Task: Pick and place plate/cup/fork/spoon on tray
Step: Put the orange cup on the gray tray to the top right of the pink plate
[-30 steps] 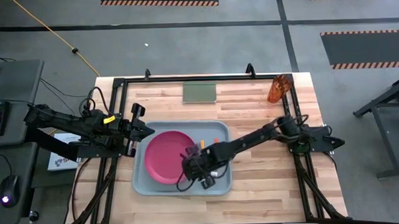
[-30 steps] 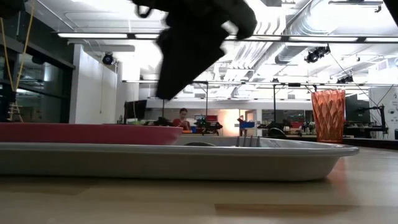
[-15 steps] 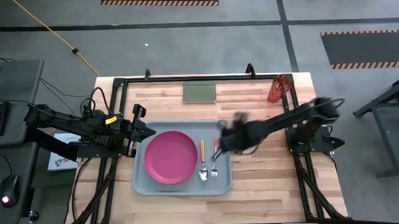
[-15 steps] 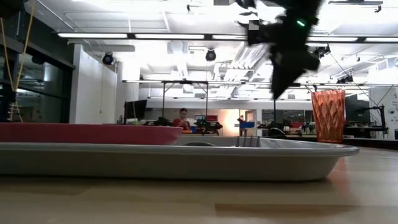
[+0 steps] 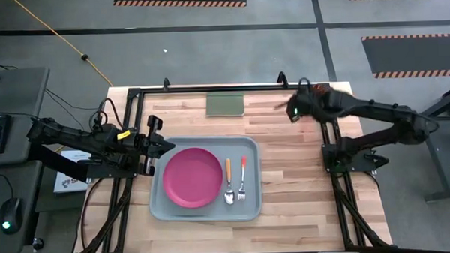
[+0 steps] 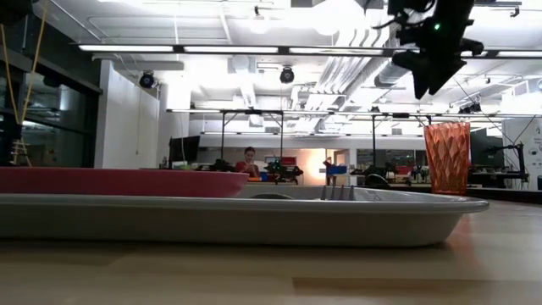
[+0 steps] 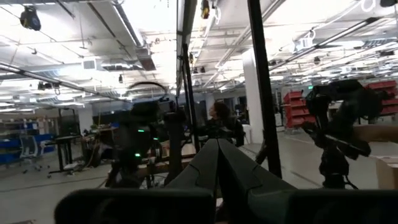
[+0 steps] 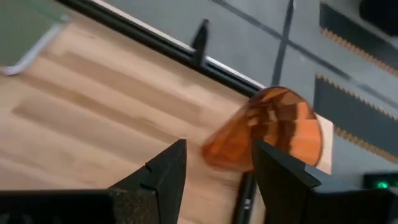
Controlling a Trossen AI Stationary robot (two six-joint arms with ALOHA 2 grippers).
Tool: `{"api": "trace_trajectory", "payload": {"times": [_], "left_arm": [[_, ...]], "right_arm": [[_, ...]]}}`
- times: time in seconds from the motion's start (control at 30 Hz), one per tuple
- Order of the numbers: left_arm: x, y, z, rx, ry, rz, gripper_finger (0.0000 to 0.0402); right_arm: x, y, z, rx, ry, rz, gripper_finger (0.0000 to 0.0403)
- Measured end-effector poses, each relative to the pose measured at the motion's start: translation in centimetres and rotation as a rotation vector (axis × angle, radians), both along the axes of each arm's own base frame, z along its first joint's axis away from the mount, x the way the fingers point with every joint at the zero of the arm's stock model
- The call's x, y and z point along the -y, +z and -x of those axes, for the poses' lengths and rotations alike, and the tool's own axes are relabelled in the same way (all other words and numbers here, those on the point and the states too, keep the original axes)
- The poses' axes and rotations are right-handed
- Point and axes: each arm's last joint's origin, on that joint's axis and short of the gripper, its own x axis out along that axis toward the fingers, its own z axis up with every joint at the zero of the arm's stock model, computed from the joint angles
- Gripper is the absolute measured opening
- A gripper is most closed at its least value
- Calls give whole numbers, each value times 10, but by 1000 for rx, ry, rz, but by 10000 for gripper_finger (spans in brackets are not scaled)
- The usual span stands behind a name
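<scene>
Right tool point(image 8: 214, 165) agape, empty, near cup point(image 8: 273, 127)

1. The tray point(image 5: 159, 209), light grey-blue with rounded corners and a raised rim, lies flat on the table's near-left part.
2. The plate point(image 5: 193, 177), round and magenta-pink, lies flat in the tray's left part.
3. The spoon point(image 5: 228, 182), orange-handled, lies in the tray just right of the plate, bowl nearest.
4. The fork point(image 5: 242, 179), red-pink-handled, lies just beside the spoon, parallel, tines nearest.
5. The cup point(image 6: 446, 158), translucent red-orange, stands upright at the table's far right corner, well apart from the tray.
</scene>
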Motion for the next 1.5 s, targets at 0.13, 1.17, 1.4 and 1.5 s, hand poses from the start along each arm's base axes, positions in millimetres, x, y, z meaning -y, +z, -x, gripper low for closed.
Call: {"api": "trace_trajectory", "payload": {"times": [0.13,1.17,1.4,1.5], "left_arm": [[0,-1,0,-9,1,-2,0],[0,-3,-1,-36,-8,16,0],[0,-4,-1,-42,-8,15,0],[0,-4,-1,-42,-8,15,0]], "right_arm": [[28,1,5,-29,-51,-76,172],[94,-41,5,-160,-100,-364,173],[102,-50,4,-192,-115,-394,172],[105,-52,3,-189,-115,-390,172]]}}
